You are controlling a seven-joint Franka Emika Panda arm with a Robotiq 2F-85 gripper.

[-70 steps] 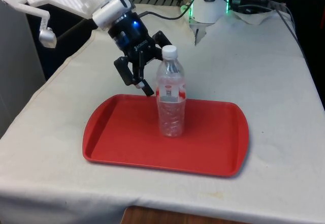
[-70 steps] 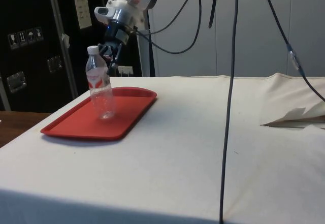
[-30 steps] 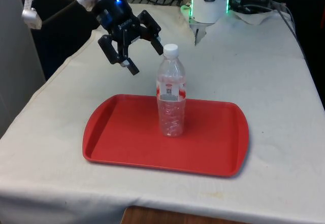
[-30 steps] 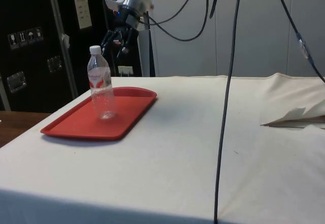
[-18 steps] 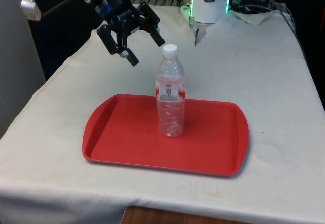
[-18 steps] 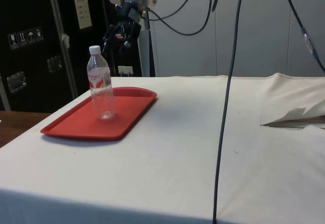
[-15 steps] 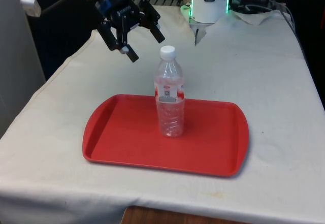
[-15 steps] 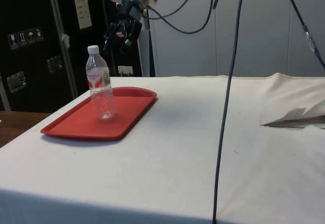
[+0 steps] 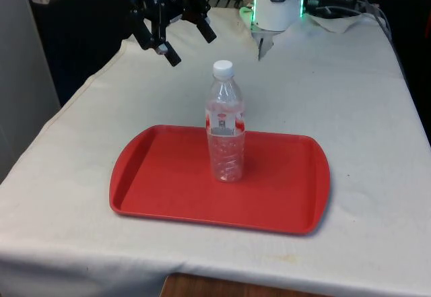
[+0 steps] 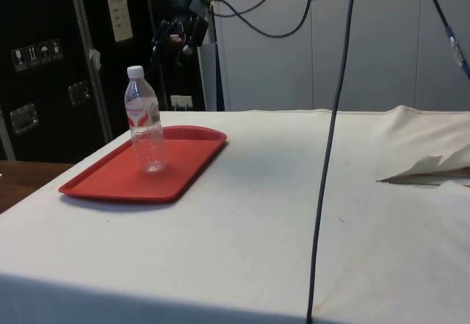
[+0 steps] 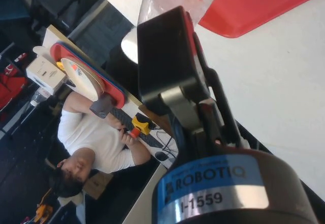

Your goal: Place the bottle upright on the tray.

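The table is seen from above and across its length in the front view, with the red tray (image 9: pixel 161 176) near the close edge. In the side view it is seen from above too, at a lower slant, from farther back. Both share the upright bottle (image 9: pixel 225 125) (clear, white-capped). The wrist view is taken close, past one finger (image 11: pixel 167 61), toward a seated person (image 11: pixel 96 137).

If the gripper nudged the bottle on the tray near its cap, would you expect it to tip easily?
Probably yes. The bottle is tall and narrow and stands free on the red tray. It looks clear and nearly empty, so likely light. Its thin plastic wall would probably flex under a squeeze.
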